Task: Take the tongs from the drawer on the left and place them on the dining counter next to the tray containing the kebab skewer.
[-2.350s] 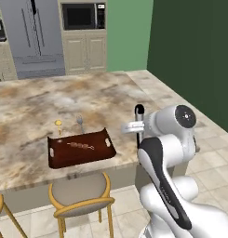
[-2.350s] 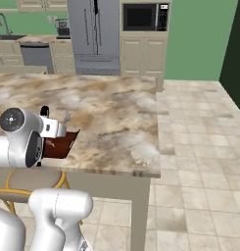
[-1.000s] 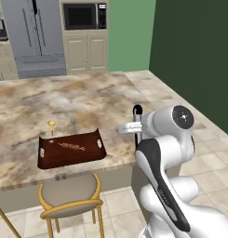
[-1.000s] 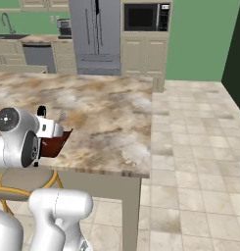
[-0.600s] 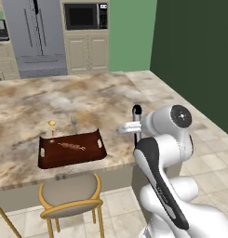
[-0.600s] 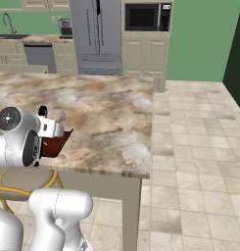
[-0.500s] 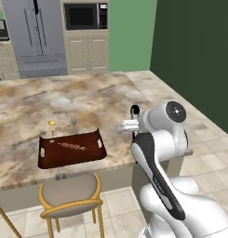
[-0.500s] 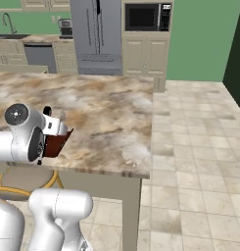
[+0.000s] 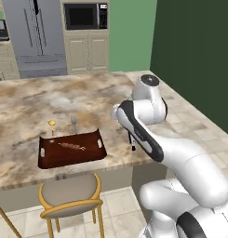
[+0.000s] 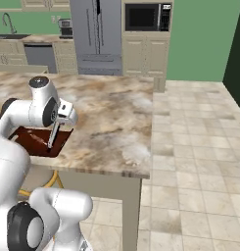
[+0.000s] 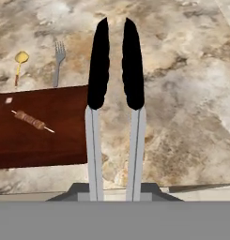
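Jaws clamp the tongs (image 11: 115, 93) (black tips outward) beside the tray (image 11: 36, 150).

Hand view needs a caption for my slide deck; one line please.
Held tongs point out over the counter, one arm overlapping the right end of the tray holding the skewer.

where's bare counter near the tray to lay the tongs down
Free: the counter strip between the tray and the counter's right edge, under the held tongs, and the wide slab beyond. Crowded: just behind the tray, where the fork and gold-topped item lie.
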{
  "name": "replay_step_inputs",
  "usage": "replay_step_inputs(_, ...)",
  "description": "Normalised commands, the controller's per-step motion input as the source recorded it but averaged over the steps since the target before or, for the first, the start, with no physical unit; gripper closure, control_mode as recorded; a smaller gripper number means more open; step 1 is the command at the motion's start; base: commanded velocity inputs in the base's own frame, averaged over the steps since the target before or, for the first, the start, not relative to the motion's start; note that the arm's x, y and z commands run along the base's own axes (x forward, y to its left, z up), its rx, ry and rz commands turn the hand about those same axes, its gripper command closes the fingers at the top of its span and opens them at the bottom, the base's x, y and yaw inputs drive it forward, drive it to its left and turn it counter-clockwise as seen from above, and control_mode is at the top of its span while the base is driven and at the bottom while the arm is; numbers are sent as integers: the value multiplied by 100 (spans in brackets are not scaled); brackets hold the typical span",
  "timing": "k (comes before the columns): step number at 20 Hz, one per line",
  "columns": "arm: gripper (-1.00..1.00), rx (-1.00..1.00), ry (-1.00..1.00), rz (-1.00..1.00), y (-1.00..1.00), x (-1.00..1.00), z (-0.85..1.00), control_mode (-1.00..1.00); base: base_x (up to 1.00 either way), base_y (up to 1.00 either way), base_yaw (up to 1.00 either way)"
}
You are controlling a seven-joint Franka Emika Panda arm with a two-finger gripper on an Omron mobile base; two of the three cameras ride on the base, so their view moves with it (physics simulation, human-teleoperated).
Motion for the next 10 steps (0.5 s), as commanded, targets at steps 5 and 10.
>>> replay_step_inputs(5,100,-7,8,0,3,8,-32,-100,0,0,0)
replay_step_inputs(10,100,-6,14,0,1,19,-44,-100,0,0,0)
